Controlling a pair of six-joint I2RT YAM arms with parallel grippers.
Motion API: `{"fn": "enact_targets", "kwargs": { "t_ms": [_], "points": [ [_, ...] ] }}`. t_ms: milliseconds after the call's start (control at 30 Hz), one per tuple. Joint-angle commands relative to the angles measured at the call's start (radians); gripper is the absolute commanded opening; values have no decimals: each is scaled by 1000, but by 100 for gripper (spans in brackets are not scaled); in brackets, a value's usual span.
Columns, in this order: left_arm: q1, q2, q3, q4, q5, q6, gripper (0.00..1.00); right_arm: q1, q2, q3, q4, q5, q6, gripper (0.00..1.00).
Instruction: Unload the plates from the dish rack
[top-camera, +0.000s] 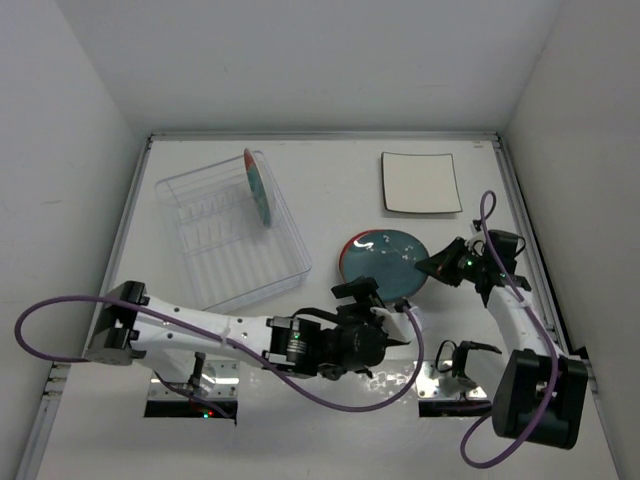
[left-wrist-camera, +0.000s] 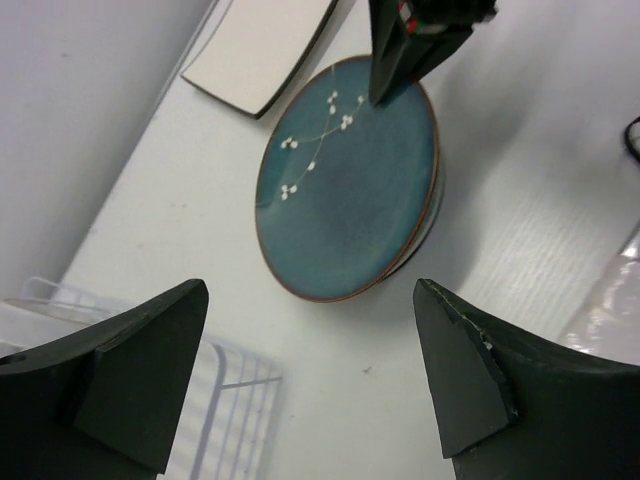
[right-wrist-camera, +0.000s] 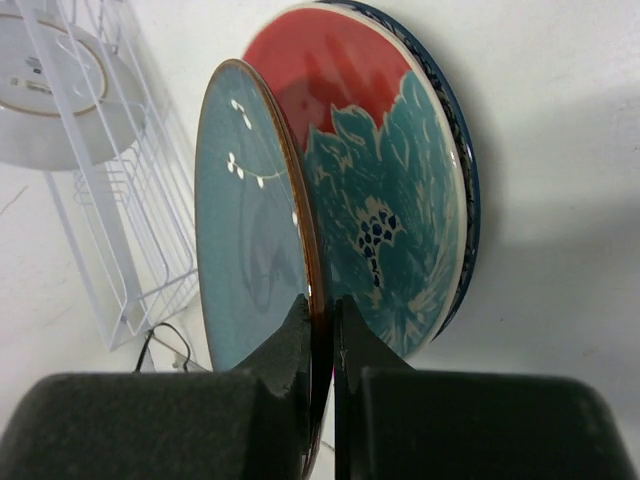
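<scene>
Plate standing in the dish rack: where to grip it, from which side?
Pinch the top rim of the plate, coming down from above. It stands on edge in the dish rack, so a finger should fit on each face.

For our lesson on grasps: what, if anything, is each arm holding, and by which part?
The right gripper, jaws shut, pinches the rim of the teal blossom plate; the left gripper holds nothing.

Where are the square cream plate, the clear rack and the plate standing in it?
square cream plate (top-camera: 421, 182), top view, flat middle
dish rack (top-camera: 235, 257), top view, ribbed base
standing plate (top-camera: 258, 187), top view, its edge
</scene>
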Motion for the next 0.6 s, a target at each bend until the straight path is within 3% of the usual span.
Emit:
{"fn": "enact_targets", "kwargs": {
  "t_ms": [0, 167, 233, 333, 567],
  "points": [
    [-7, -46, -8, -7, 114, -106, 81, -4, 0, 23, 123, -117, 26, 0],
    [46, -61, 58, -67, 2, -239, 88, -4, 33, 11, 155, -122, 16, 0],
    [123, -64, 127, -125, -15, -388, 89, -3, 53, 8, 145, -122, -6, 0],
    [276, -95, 172, -225, 15, -561, 91, -1, 90, 0, 113, -119, -51, 6],
    [670, -168, 227, -260, 191, -698, 94, 6, 107, 26, 10, -32, -146, 15]
  ]
}}
